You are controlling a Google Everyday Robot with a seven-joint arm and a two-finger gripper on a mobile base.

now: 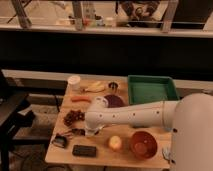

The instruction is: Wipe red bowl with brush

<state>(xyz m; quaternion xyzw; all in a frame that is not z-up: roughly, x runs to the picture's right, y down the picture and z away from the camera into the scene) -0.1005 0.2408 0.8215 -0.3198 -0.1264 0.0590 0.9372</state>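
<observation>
The red bowl (143, 144) sits at the table's front right, empty and glossy. The brush (66, 137) lies at the front left, its dark blocky head toward the table's left edge and its slim black handle pointing right. My white arm reaches from the right across the middle of the table. My gripper (88, 131) points down at the table just right of the brush handle, far left of the red bowl. I see nothing held in it.
A purple bowl (115, 101) sits behind my arm. A green tray (150, 90) stands at the back right. A white cup (74, 81), banana (95, 87), carrot (80, 99), grapes (73, 117), yellowish fruit (115, 143) and flat black slab (84, 150) share the table.
</observation>
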